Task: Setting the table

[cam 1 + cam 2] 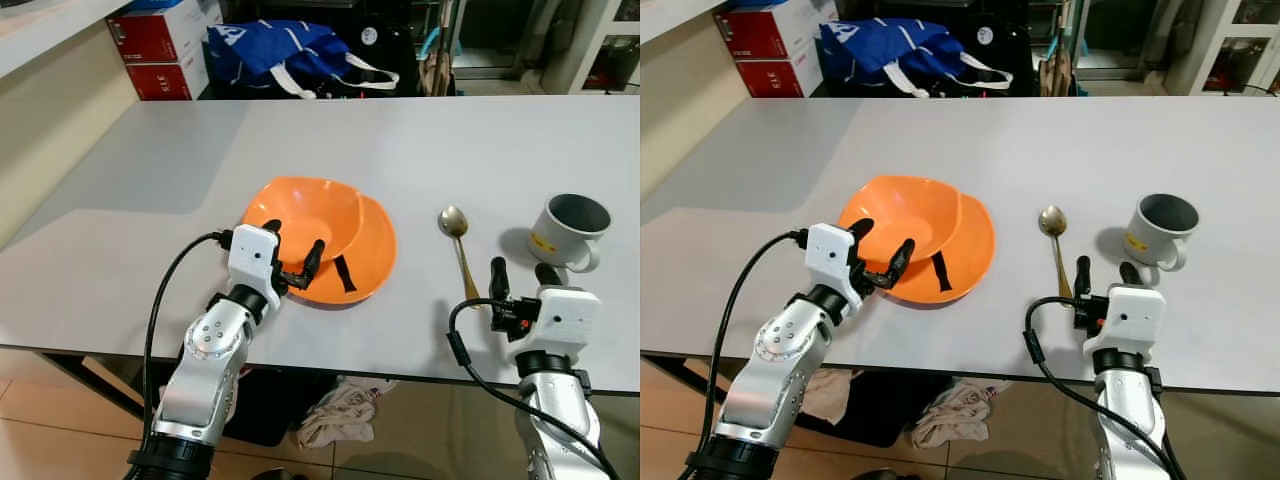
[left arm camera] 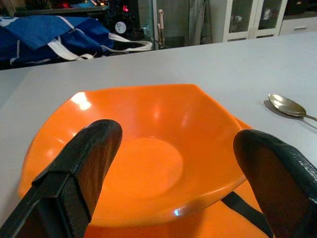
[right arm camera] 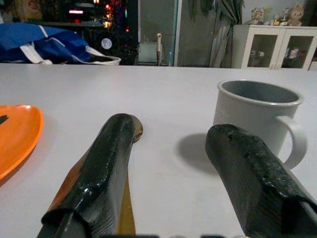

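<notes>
Left wrist view shows the left end effector (image 2: 173,183) spread open around the orange bowl (image 2: 148,148) (rigid, probably slick; best pinched at its rim).

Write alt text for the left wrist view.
Two open black fingers frame an orange bowl sitting on an orange plate on a grey table. A spoon lies beyond, and a blue bag sits past the far edge.

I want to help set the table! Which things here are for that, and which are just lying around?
For setting the table: orange bowl, orange plate under it, spoon, mug.

Just lying around: blue bag, red-and-white boxes, cloth on the floor.
</notes>
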`<state>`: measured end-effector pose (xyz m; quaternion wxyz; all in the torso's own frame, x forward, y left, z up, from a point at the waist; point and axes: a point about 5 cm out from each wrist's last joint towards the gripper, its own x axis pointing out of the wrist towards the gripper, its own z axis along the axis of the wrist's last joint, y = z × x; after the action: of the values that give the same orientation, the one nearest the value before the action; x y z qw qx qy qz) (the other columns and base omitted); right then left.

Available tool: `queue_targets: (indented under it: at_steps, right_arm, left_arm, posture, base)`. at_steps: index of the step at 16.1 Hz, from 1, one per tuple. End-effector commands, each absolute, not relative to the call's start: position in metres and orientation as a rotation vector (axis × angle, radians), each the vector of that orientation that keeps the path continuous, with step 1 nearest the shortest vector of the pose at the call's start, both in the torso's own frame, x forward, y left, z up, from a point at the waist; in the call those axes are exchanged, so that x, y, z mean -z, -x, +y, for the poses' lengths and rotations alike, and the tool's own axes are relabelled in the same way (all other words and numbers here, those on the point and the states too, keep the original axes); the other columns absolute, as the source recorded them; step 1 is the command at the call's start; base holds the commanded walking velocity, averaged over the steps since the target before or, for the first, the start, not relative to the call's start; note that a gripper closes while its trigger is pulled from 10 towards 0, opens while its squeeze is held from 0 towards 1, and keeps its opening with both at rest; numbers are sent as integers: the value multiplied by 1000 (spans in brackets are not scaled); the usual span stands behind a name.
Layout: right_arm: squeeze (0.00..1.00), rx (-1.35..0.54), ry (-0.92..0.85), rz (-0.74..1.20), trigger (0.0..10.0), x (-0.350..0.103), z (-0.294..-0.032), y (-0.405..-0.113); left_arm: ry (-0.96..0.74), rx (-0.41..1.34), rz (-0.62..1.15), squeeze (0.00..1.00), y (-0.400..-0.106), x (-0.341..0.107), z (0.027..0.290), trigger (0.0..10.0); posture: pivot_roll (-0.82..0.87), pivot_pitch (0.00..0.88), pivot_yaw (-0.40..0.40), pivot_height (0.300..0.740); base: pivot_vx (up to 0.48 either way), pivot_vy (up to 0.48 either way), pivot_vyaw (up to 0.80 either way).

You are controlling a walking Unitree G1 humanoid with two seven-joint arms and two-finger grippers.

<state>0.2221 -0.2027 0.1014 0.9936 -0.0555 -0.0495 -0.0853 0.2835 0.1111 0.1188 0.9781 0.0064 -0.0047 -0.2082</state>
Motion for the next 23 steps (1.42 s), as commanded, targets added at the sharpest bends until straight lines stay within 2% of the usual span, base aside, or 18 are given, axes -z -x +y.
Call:
queue_targets:
  at_steps: [1,8,23]
  right_arm:
    - [0,170,82,-93,10000,-100,-202,-223]
    - [0,172,25,-75,10000,-99,-196,-210]
    - [0,144,27,-37,10000,-90,-197,-211]
  left_arm:
    - [-9,432,-30,0,-287,-125,110,10000]
    - [13,477,-6,0,-295,-126,99,10000]
    - [4,453,-2,0,-299,-127,96,10000]
  posture:
    - [-31,0,101,740]
    - [-66,0,124,740]
    - [-58,0,119,740]
  base:
    - [0,401,0]
    - [0,417,0]
    - [0,480,0]
